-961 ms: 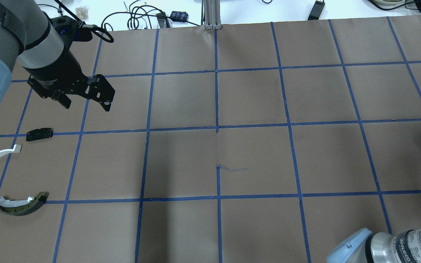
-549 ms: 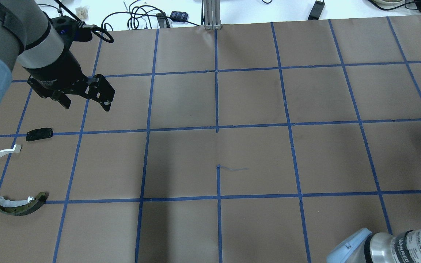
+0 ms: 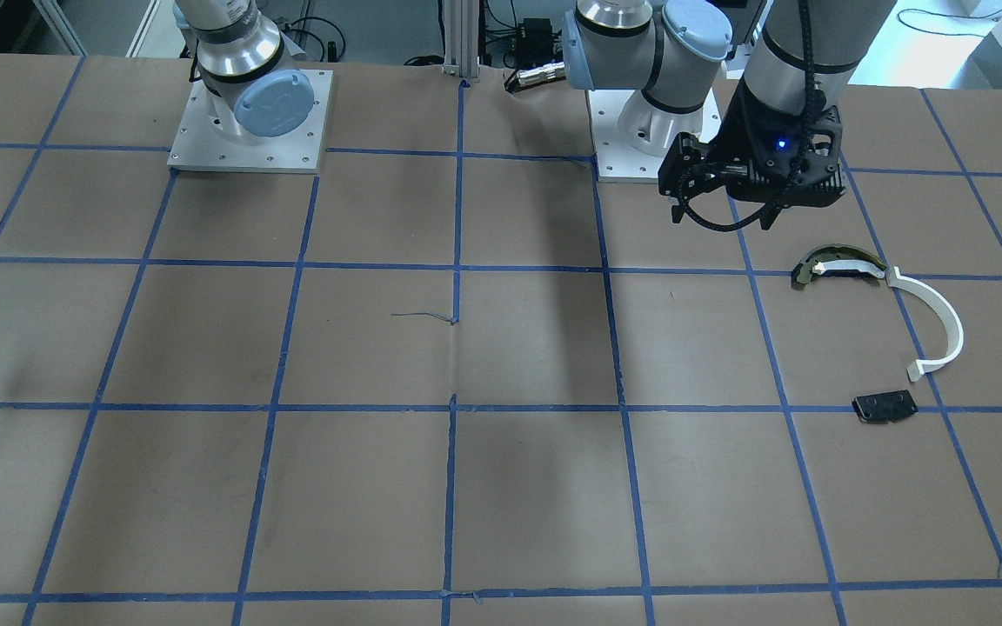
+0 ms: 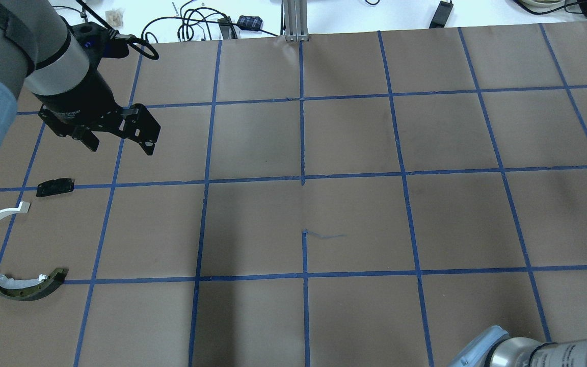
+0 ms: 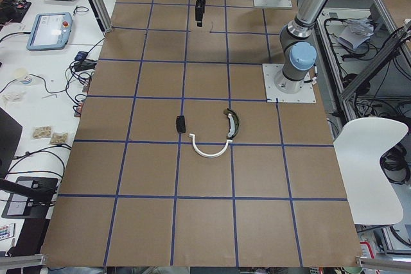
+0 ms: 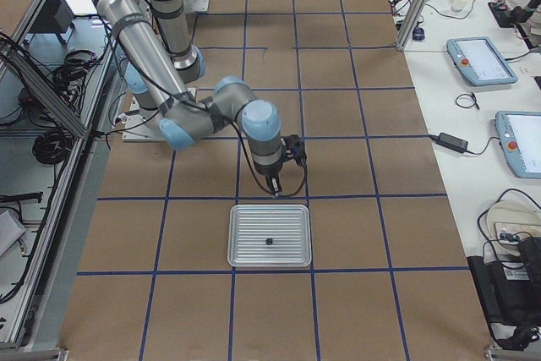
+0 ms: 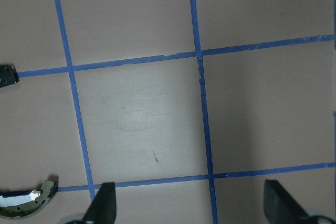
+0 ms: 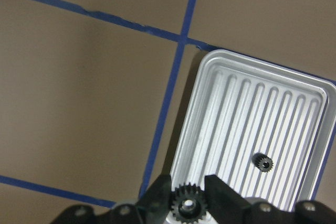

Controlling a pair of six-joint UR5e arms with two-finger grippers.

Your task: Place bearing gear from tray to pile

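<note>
Table (image 4: 354, 132), tray (image 8: 231, 103), loose gear (image 8: 263, 163), gripped bearing gear (image 8: 185, 206)

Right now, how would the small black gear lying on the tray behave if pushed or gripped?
The gear lies flat, bore up, so it probably slides rather than rolls. Ribs on the tray may snag it. Tiny against the right gripper, which pinches a second gear, it is likely light and easily flicked.
</note>
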